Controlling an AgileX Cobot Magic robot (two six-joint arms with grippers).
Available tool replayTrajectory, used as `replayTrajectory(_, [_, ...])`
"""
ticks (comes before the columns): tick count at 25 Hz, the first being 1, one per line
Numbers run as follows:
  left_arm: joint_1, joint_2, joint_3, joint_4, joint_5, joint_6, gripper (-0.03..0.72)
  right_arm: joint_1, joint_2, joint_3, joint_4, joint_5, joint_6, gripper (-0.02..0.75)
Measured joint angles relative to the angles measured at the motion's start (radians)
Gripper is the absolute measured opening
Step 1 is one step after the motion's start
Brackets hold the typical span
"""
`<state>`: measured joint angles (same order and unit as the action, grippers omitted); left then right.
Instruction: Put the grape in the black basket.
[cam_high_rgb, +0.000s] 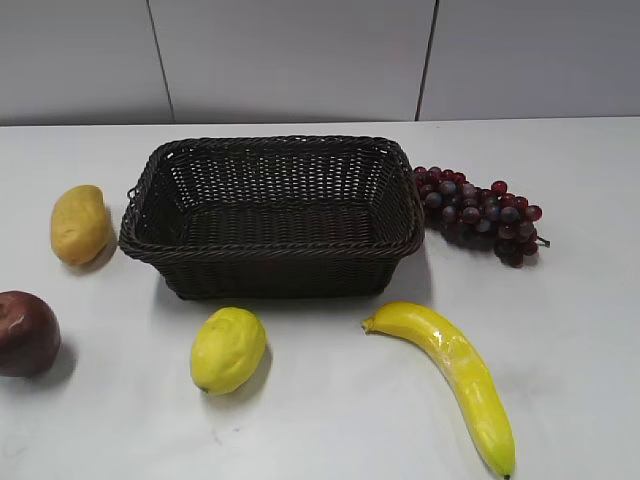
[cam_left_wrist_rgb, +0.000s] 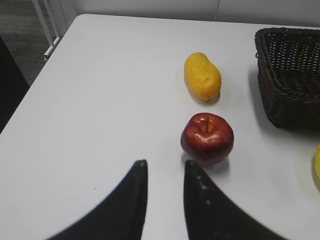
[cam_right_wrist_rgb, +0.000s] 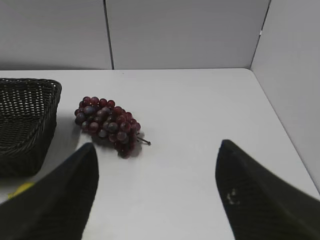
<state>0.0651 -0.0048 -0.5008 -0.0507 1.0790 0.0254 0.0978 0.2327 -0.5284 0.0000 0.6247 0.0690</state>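
The grape (cam_high_rgb: 478, 212) is a dark red-purple bunch lying on the white table just right of the black basket (cam_high_rgb: 270, 245), close to its right rim. In the right wrist view the grape (cam_right_wrist_rgb: 107, 125) lies ahead and to the left of my right gripper (cam_right_wrist_rgb: 156, 145). That gripper is wide open, empty and some way short of the bunch. The basket's corner (cam_right_wrist_rgb: 30, 82) is at the left of that view. My left gripper (cam_left_wrist_rgb: 165, 162) has a narrow gap between its fingers and holds nothing. Neither gripper shows in the exterior view. The basket is empty.
A red apple (cam_high_rgb: 25, 332) sits at the far left, just ahead of the left fingertips (cam_left_wrist_rgb: 207, 138). A yellow oval fruit (cam_high_rgb: 80, 225) lies left of the basket. A lemon (cam_high_rgb: 228, 350) and a banana (cam_high_rgb: 455, 375) lie in front of it. A wall stands to the right.
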Motion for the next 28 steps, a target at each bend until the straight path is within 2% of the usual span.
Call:
replayTrajectory(7, [0.000,0.000,0.000,0.000,0.000,0.000,0.227,0.000,0.265,0.023,0.000,-0.317,0.000,0.553])
replayTrajectory(12, [0.000,0.000,0.000,0.000,0.000,0.000,0.227,0.000,0.495,0.018,0.000,-0.432,0.000,0.563])
replayTrajectory(18, [0.000,0.000,0.000,0.000,0.000,0.000,0.227,0.000,0.794,-0.074,0.000,-0.437,0.000,0.659])
replayTrajectory(23, [0.000,0.000,0.000,0.000,0.000,0.000,0.227,0.000,1.045,-0.215,0.000,-0.372,-0.005,0.667])
replayTrajectory(28, [0.000,0.000,0.000,0.000,0.000,0.000,0.227,0.000,1.265,-0.428,0.033,-0.195,-0.046,0.667])
